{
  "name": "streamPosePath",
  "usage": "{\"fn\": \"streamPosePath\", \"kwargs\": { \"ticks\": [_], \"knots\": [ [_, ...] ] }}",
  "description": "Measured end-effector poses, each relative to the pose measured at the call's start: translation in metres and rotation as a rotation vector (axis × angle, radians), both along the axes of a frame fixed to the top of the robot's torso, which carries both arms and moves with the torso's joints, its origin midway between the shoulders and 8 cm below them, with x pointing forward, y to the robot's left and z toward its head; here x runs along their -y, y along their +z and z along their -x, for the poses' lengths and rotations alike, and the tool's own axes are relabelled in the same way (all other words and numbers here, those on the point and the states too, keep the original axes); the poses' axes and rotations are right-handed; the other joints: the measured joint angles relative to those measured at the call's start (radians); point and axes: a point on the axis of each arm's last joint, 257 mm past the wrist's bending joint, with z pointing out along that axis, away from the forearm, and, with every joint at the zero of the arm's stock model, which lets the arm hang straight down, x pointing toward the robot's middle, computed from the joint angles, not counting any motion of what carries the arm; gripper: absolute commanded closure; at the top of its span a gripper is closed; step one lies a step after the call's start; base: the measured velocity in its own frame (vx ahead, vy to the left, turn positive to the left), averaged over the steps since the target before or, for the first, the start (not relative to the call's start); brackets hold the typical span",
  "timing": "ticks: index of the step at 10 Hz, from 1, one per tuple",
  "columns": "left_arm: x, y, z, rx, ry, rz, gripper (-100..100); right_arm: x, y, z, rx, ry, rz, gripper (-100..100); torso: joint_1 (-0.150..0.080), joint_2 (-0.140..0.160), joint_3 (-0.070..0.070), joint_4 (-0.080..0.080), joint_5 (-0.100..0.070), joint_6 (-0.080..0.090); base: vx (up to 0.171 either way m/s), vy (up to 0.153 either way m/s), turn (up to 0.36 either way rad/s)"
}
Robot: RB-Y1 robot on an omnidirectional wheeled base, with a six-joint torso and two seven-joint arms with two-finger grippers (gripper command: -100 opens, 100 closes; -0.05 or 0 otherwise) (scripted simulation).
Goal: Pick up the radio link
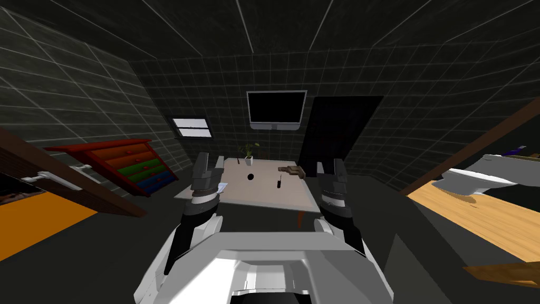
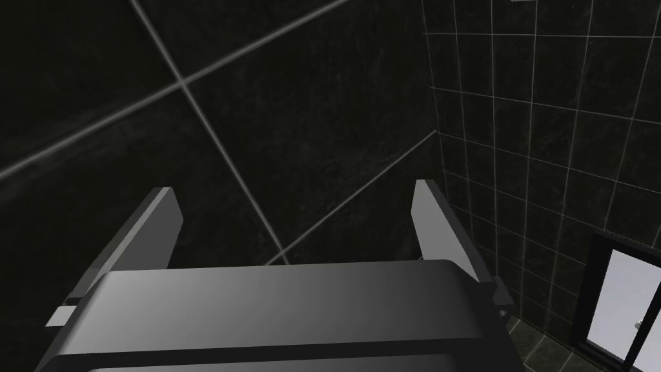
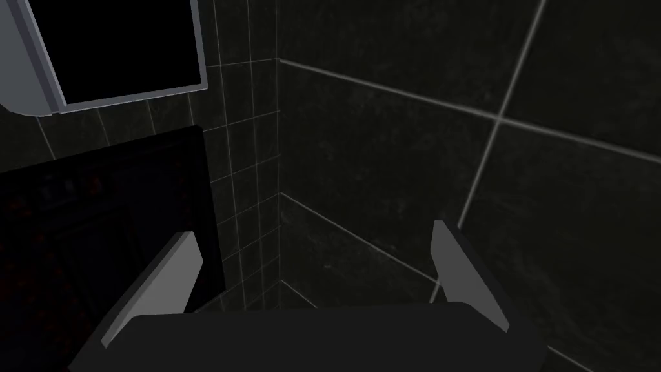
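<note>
Pale table [image 1: 263, 199] carries a thin dark upright item, probably the radio link [image 1: 277, 183], near its centre. My right gripper [image 1: 330, 167] seems slightly nearer than my left gripper [image 1: 211, 161]. Both are spread wide and empty.

head: down onto far table [image 1: 263, 194] | wrists: toward walls [image 2: 258, 97] (right shares screen [image 1: 276, 107])

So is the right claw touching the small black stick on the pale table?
Apart. Head view shows bare pale tabletop between the open right claw and the small black stick.
</note>
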Motion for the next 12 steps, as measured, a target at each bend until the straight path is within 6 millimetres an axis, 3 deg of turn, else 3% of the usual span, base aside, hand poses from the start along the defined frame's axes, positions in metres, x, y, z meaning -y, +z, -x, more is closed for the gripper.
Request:
{"fn": "streamPosePath", "kwargs": {
  "ticks": [4, 12],
  "knots": [
    [0.000, 0.000, 0.000, 0.000, 0.000, 0.000, 0, -0.017, -0.025, -0.021, -0.083, 0.040, 0.065, -100, 0.001, 0.001, 0.001, 0.000, 0.000, 0.000, -0.025, 0.014, 0.034],
    [0.000, 0.000, 0.000, 0.000, 0.000, 0.000, 0, -0.044, -0.119, -0.078, -0.317, 0.091, 0.176, -100, 0.002, 0.002, 0.001, 0.000, 0.000, 0.000, -0.034, 0.021, 0.046]
  ]
}}
